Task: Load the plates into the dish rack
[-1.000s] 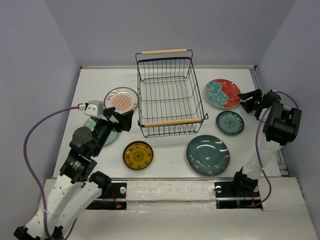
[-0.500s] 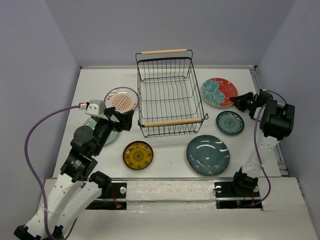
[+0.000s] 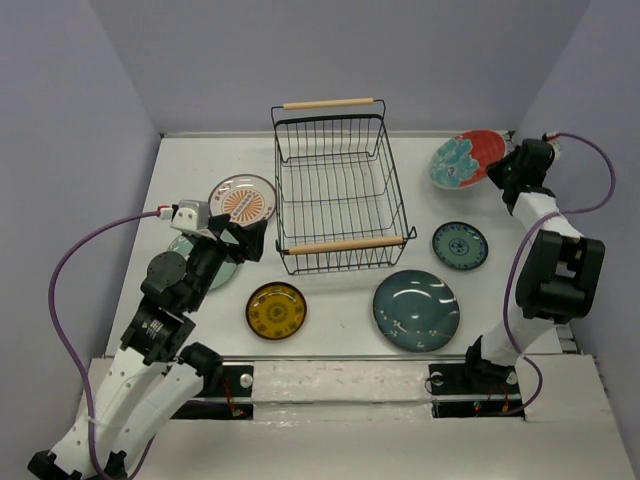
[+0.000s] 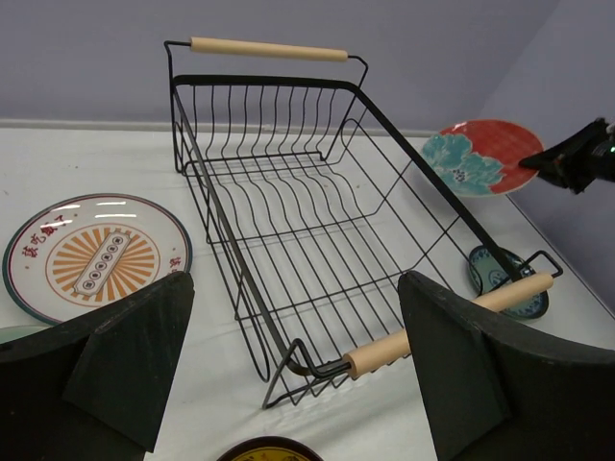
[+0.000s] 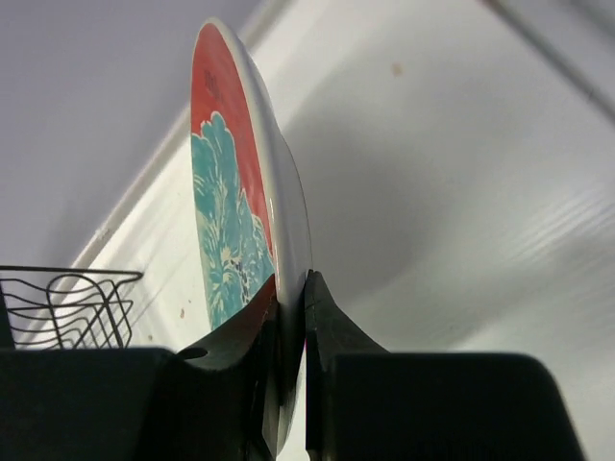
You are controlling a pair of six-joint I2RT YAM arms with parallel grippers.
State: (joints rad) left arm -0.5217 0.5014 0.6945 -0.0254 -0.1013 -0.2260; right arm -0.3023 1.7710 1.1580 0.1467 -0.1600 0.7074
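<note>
The top view looks down from high at the near side over the whole desk (image 3: 340, 310); the left wrist view sits low, facing across the rack (image 4: 317, 221) to the back wall (image 4: 432, 38); the right wrist view is close against the red plate (image 5: 231, 221), edge-on; all three share that plate.

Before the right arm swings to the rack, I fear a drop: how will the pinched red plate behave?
Probably stiff: the red plate shows no flex in the right end effector. Its glossy rim looks slippery, so it may pivot in that narrow pinch. Looks ceramic, so likely breakable if dropped.
</note>
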